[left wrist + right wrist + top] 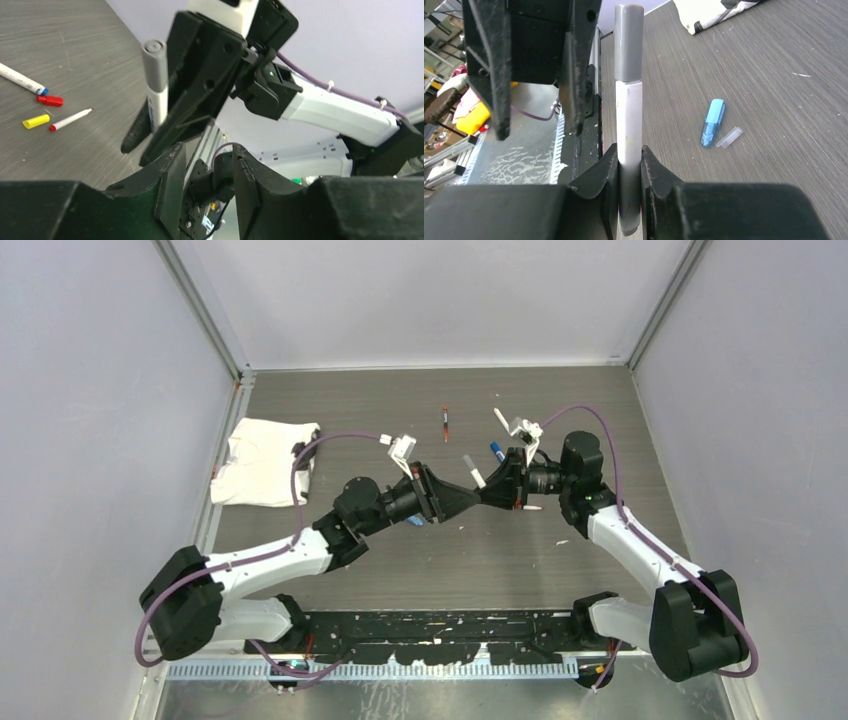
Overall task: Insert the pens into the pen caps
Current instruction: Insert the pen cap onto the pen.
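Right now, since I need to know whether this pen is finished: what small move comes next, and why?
Probably draw the left gripper back, clear of the pen. Its jaws stand apart and empty, the grey cap already sits on the pen's end, and the right gripper grips the barrel alone.

The right gripper has its black fingers pinched on a thin white-barrelled marker pen, and a short grey plastic cap is sitting on the pen's far end. The left gripper hangs just left of that cap, jaws apart, not touching it. Off to the right on the dark wood-grain table there's a chunky light-blue oblong piece with a small clear plastic bit right beside it.
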Action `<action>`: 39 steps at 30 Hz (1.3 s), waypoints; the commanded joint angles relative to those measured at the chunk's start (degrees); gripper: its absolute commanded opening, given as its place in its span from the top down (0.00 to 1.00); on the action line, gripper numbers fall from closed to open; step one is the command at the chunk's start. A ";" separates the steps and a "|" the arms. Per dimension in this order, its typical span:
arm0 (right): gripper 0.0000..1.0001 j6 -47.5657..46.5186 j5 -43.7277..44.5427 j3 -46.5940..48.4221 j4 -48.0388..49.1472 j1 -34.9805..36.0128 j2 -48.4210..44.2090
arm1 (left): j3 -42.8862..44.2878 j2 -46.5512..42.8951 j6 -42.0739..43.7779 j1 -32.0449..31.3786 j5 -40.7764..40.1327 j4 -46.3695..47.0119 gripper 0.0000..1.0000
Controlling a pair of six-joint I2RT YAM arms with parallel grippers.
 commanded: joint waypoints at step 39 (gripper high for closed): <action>0.99 -44.48 -9.63 16.33 -53.42 -0.22 2.14 | 1.21 -2.49 5.03 1.45 -3.85 11.10 0.40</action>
